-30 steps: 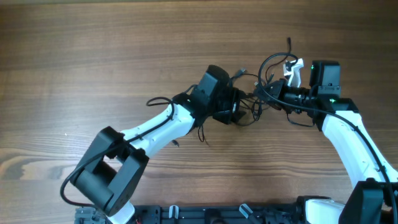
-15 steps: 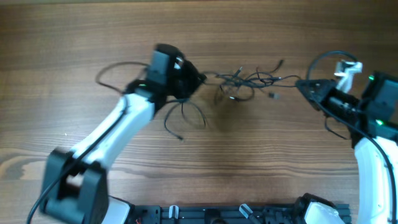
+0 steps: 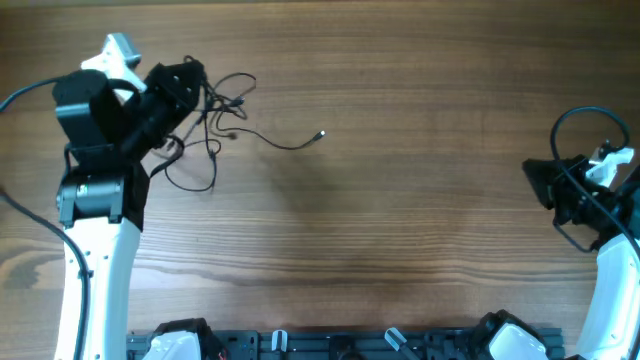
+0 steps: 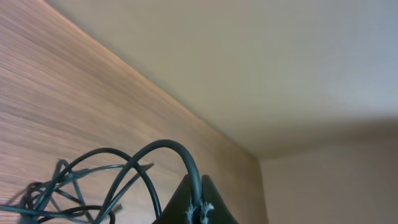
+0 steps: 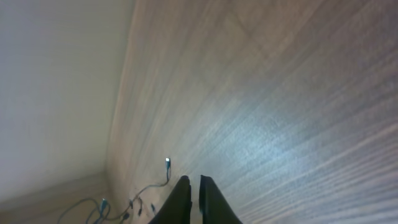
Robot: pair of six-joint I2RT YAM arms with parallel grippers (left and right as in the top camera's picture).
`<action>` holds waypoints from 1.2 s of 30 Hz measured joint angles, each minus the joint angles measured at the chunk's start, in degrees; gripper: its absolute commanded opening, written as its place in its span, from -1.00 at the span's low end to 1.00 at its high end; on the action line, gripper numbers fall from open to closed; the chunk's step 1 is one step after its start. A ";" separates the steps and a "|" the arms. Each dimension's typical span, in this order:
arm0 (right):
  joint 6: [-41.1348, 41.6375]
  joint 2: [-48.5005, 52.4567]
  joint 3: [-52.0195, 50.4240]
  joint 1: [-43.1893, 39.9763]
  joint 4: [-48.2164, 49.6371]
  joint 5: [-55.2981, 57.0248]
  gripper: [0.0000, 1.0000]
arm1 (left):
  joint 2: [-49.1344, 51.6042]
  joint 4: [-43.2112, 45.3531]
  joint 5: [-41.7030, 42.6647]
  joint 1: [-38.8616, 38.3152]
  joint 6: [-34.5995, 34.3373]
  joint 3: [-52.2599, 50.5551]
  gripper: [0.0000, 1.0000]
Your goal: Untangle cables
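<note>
**Work Surface and Cable Position: Current State**

The table [image 3: 420,230] is a broad wooden surface with a brown, horizontal grain that fills the overhead view. Both wrist views show a plain pale wall [image 4: 280,62] meeting the table's far edge.

The left arm [image 3: 95,250] stands at the far left of the table and the right arm [image 3: 610,280] at the far right, well apart.

The left gripper [image 4: 199,205] has its fingertips pressed together on a dark strand of the cables [image 3: 215,115]. The strand arcs up from the tangle and enters the pinch point.

The right gripper [image 5: 191,196] is closed to a thin slit. It holds nothing and sits above bare wood.

The cables lie bunched in loose loops at the upper left, just beside the left gripper. One free strand runs right across the table and ends in a silver-tipped plug [image 3: 321,133].
</note>
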 measured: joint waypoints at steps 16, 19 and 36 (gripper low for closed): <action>-32.72 0.00 0.04 7.28 -17.00 -12.76 -0.67 | 1.18 5.22 12.79 -17.73 17.38 0.00 -0.92; -30.12 0.00 0.04 16.59 -9.31 -15.08 -0.46 | 1.62 5.42 13.66 -19.52 17.79 0.00 -0.92; -31.45 2.51 -0.24 56.43 33.20 6.34 0.99 | 1.84 -1.81 27.04 -18.75 25.46 0.04 -0.92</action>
